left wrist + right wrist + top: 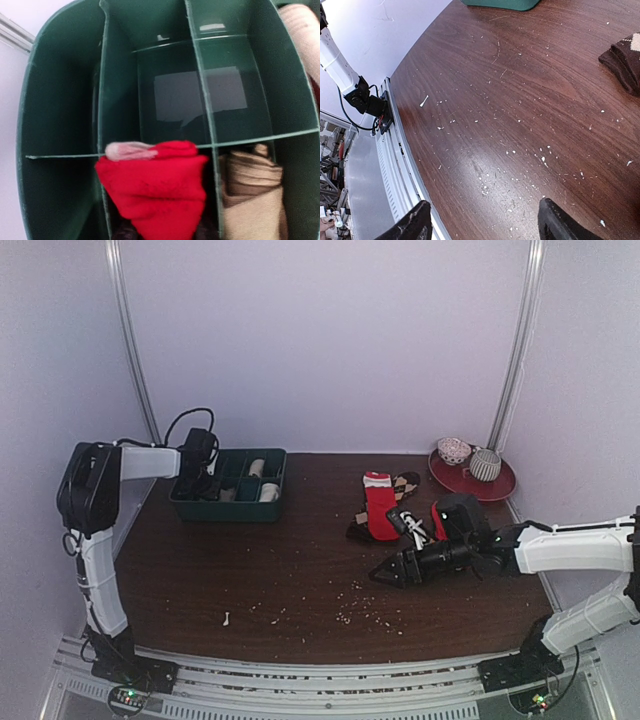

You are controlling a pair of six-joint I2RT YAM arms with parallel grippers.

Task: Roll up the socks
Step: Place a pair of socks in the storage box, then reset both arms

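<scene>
A red sock (379,508) with a white end lies flat at mid-table, with a brown diamond-patterned sock (405,485) next to it. More red fabric (438,524) shows beside my right wrist. My right gripper (384,574) (482,222) hovers open over bare wood in front of these socks, holding nothing. My left gripper (205,482) (165,222) reaches into the dark green tray (225,514) (60,100). A rolled red sock (155,190) with a pale end fills its jaws and hides the fingers. A rolled tan sock (252,200) sits in the compartment to the right.
A red plate (495,488) at the back right carries two rounded patterned things. Pale rolls (262,480) lie in the tray's right compartments. White crumbs (350,615) dot the wood near the front edge. A metal rail (395,150) runs along that edge.
</scene>
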